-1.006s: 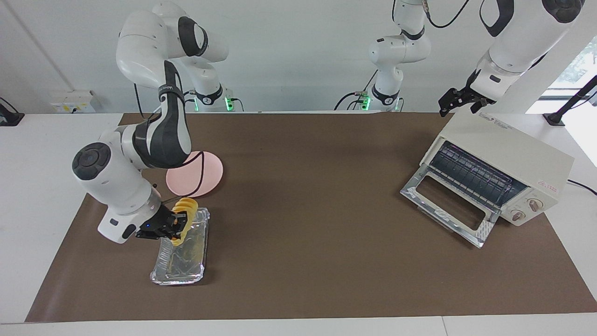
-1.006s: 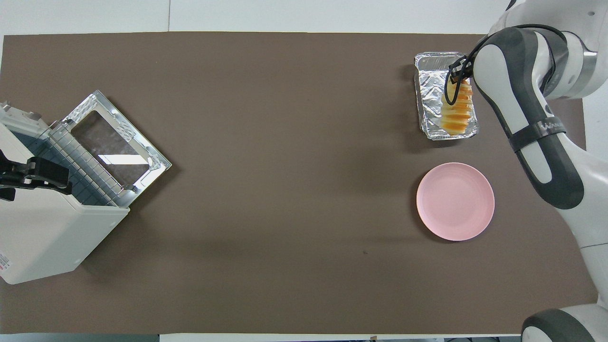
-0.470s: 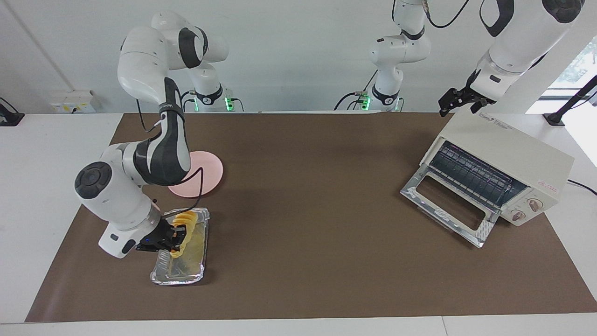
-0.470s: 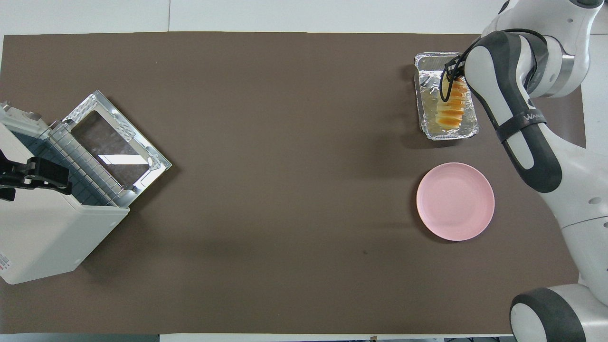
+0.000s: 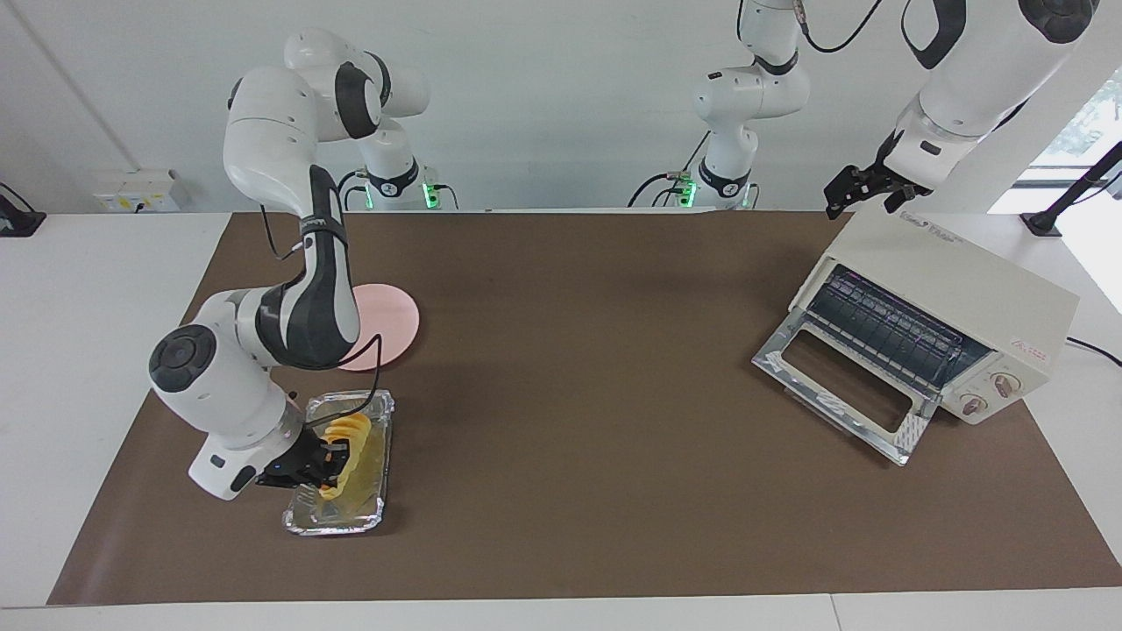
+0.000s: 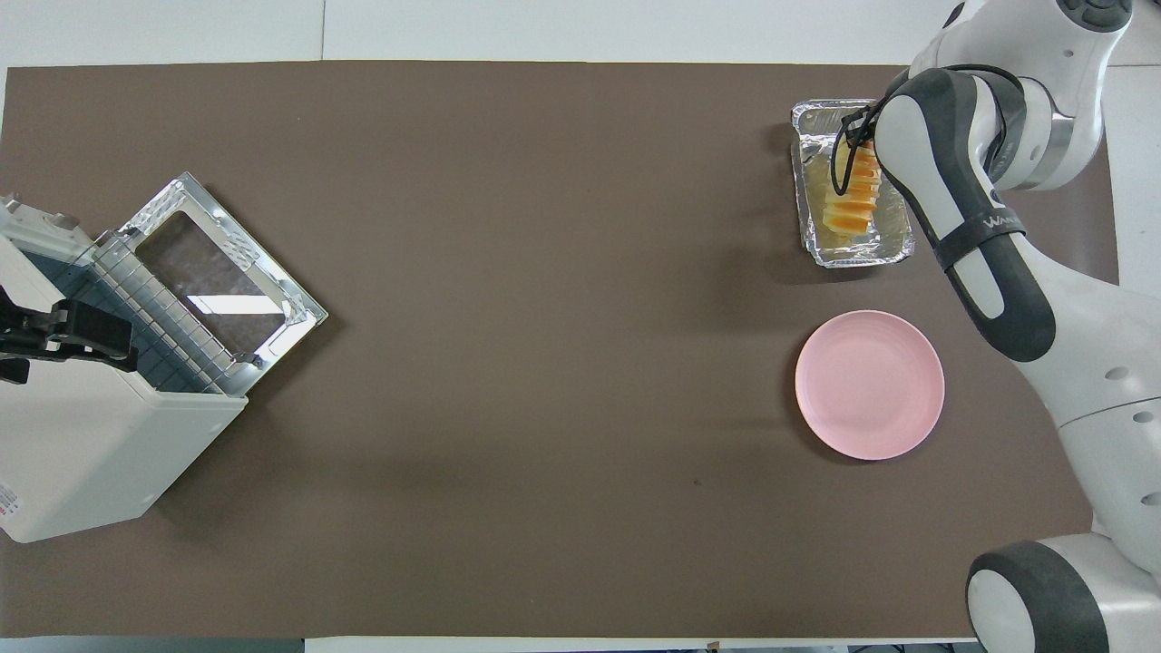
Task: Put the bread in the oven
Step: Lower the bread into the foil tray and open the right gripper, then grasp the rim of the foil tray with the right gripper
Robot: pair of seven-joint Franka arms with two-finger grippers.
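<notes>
The ridged yellow-orange bread point(image 5: 347, 434) point(image 6: 853, 194) is down inside the silver foil tray point(image 5: 338, 523) point(image 6: 853, 259) at the right arm's end of the table. My right gripper point(image 5: 326, 457) is shut on its middle, and the loaf tilts, with its lower end in the tray. In the overhead view the right forearm hides part of that gripper. The cream-white oven point(image 5: 957, 279) point(image 6: 83, 453) stands at the left arm's end with its glass door point(image 5: 834, 386) point(image 6: 223, 272) dropped open and the wire rack showing. My left gripper point(image 5: 864, 188) point(image 6: 89, 336) waits open just above the oven's top.
A round pink plate point(image 5: 396, 319) point(image 6: 869, 384) lies beside the foil tray, nearer to the robots. A brown mat point(image 5: 596, 368) covers the table between tray and oven. The oven's cable runs off the table's end.
My right gripper has come down with the bread, from held above the foil tray to low inside it, while the right elbow sank. The left arm has not moved.
</notes>
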